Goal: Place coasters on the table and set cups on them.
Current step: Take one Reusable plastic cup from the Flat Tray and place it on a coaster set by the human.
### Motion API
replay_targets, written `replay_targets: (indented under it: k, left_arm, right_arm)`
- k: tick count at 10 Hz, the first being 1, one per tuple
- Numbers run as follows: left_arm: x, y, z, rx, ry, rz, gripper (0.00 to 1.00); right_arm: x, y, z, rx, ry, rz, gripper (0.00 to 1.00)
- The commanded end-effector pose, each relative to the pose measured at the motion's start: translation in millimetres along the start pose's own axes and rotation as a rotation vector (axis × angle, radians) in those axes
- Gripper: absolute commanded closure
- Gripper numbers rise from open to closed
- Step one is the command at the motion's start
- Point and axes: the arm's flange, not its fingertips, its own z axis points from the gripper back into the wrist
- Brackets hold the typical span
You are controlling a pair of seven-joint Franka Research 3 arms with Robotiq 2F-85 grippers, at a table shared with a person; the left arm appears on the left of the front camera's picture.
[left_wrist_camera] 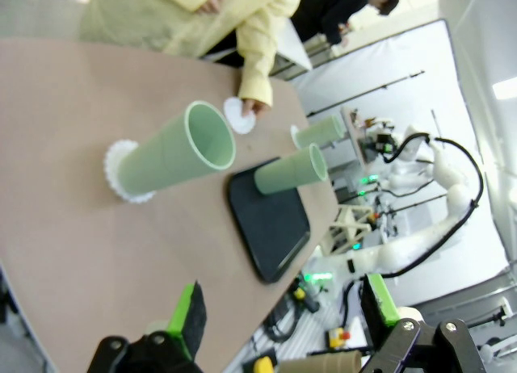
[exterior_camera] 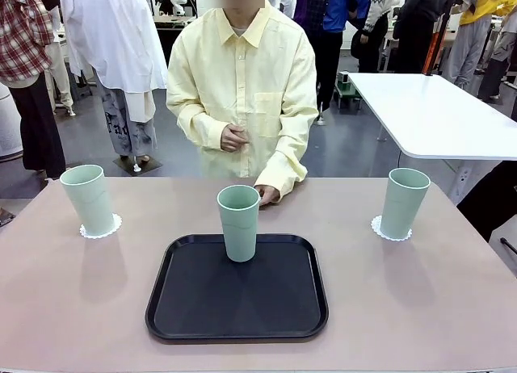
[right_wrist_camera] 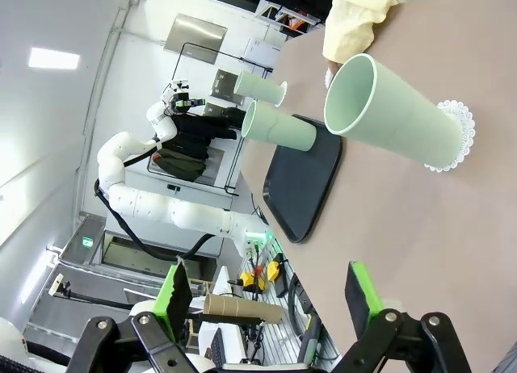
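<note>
Three mint-green cups stand across the table (exterior_camera: 73, 308). The left cup (exterior_camera: 88, 199) sits on a lacy white coaster (exterior_camera: 101, 228), and the right cup (exterior_camera: 404, 202) on another coaster (exterior_camera: 389, 230). The middle cup (exterior_camera: 238, 222) stands upright on the black tray (exterior_camera: 237, 308). Behind it the person's hand (exterior_camera: 266, 195) rests on the table, holding a third coaster (left_wrist_camera: 239, 115). My left gripper (left_wrist_camera: 283, 308) hangs open above the table, well back from the left cup (left_wrist_camera: 170, 157). My right gripper (right_wrist_camera: 266, 300) is open too, clear of the right cup (right_wrist_camera: 392, 115).
The tray (left_wrist_camera: 271, 224) takes up the table's near middle. A glossy white table (exterior_camera: 436, 115) stands at the back right, with several people behind it. The person in a yellow shirt (exterior_camera: 242, 90) stands at the far edge.
</note>
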Motion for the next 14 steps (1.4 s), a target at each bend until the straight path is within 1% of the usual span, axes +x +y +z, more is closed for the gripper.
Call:
replay_targets:
  k: [1, 14]
  left_arm:
    - [-0.1, -2.4, 1.1, -0.005, -0.003, -0.004, 0.00]
    - [-0.1, -2.4, 1.1, -0.005, -0.003, -0.004, 0.00]
  right_arm:
    - [-0.3, -0.9, 0.6, 0.000, -0.002, -0.004, 0.00]
    - [-0.3, -0.9, 0.6, 0.000, -0.002, -0.004, 0.00]
